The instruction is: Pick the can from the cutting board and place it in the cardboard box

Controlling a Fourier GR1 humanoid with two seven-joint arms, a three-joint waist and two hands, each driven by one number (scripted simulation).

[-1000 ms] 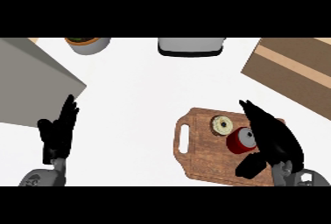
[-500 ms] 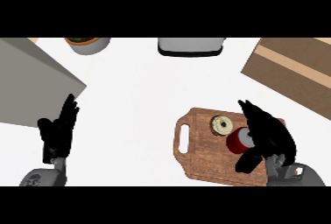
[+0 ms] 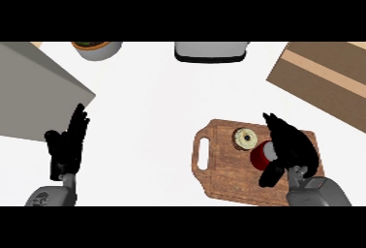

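A grey slab (image 3: 36,87) occupies the upper left corner of the counter (image 3: 157,106). Below it, the left hand (image 3: 68,143) rests near the lower left edge, fingers straight and relaxed, holding nothing. A potted plant (image 3: 97,48) stands at the top edge, with a grey appliance (image 3: 211,51) to its right. The wooden cutting board (image 3: 229,169) lies at lower right, handle slot toward the left, carrying a round pastry (image 3: 247,138). Just beside the pastry stands the red can (image 3: 262,156), on the board. The right hand (image 3: 293,145) covers the can, thumb and fingers not yet curled around it. The cardboard box (image 3: 322,77) sits at upper right, well apart from the can
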